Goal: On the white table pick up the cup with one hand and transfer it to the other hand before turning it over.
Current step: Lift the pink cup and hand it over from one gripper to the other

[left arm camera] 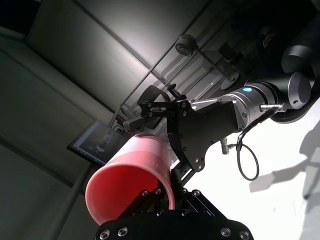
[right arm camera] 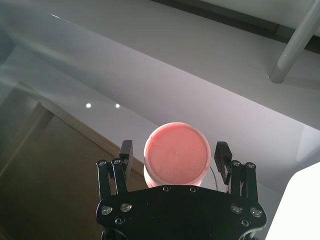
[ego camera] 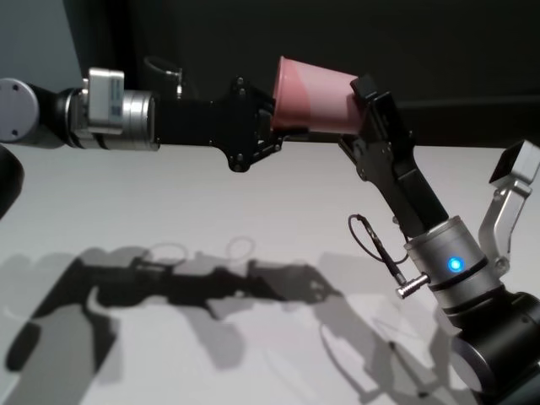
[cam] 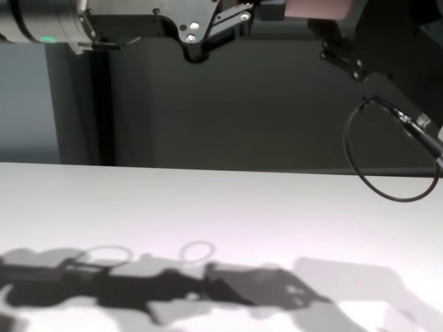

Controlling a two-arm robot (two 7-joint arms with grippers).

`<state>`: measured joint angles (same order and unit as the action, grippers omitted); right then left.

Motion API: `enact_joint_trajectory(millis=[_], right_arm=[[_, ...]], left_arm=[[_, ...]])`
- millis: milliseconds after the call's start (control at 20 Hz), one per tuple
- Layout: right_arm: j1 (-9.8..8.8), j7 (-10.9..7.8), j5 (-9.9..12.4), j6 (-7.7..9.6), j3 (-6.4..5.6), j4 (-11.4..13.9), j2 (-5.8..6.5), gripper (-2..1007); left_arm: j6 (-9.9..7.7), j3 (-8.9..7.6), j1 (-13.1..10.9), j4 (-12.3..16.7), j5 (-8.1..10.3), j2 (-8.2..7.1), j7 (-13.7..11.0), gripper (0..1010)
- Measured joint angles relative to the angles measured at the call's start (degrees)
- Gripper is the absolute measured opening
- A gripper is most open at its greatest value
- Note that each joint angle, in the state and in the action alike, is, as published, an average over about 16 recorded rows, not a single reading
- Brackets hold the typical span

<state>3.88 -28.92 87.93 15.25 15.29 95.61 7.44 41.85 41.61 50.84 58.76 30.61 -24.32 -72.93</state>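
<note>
High above the white table (ego camera: 169, 202), the salmon-pink cup (ego camera: 312, 97) lies on its side in the air. My left gripper (ego camera: 274, 118) reaches in from the left and is shut on the cup's rim (left arm camera: 165, 192). My right gripper (ego camera: 363, 101) comes up from the lower right and stands open around the cup's narrow end. In the right wrist view the flat base (right arm camera: 176, 155) faces the camera. The fingers (right arm camera: 126, 152) flank it with a small gap on each side. The chest view shows only the cup's lower edge (cam: 315, 8).
The arms' shadows fall across the near half of the table (cam: 208, 200). A dark wall stands behind the table's far edge. A loose cable loop (ego camera: 371, 236) hangs from my right wrist.
</note>
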Motion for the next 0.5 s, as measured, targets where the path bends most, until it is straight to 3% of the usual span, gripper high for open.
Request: enact_joint_trajectory(millis=[500], right_arm=[[0.38, 0.33, 0.27, -0.71, 0.71, 0.00, 0.53, 997]], left_arm=[[0.00, 0.00, 0.00, 0.00, 0.00, 0.00, 0.00, 40]])
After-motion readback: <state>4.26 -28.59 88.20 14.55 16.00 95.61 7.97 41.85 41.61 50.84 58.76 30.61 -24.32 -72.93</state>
